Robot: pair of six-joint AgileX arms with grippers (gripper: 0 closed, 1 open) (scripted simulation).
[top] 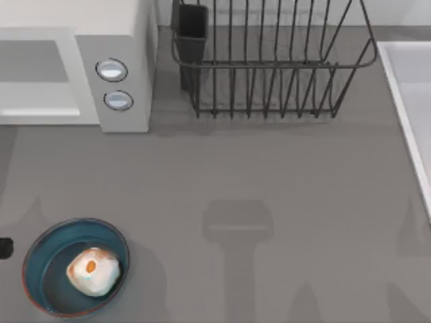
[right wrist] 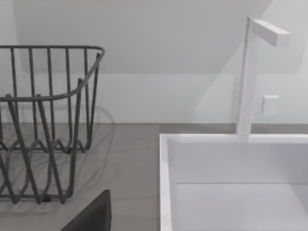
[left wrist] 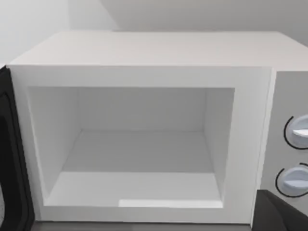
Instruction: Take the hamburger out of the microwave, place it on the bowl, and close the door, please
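The hamburger [top: 93,270], a cream bun with an orange spot, lies inside the teal bowl [top: 47,250] at the table's near left. The white microwave [top: 114,40] stands at the far left, its two knobs facing the front. In the left wrist view the microwave [left wrist: 144,53] faces the camera with its cavity [left wrist: 139,154] bare. The door [left wrist: 10,163] is swung open and appears as a dark panel beside the cavity. A dark part of my left gripper [left wrist: 281,214] sits low before the knob panel. A dark part of my right gripper [right wrist: 94,216] hangs near the sink.
A black wire dish rack [top: 269,67] with a dark cup holder [top: 192,27] stands at the far middle. A white sink [top: 411,101] with a faucet [right wrist: 250,77] runs along the right edge. Arm shadows fall on the grey tabletop [top: 269,175].
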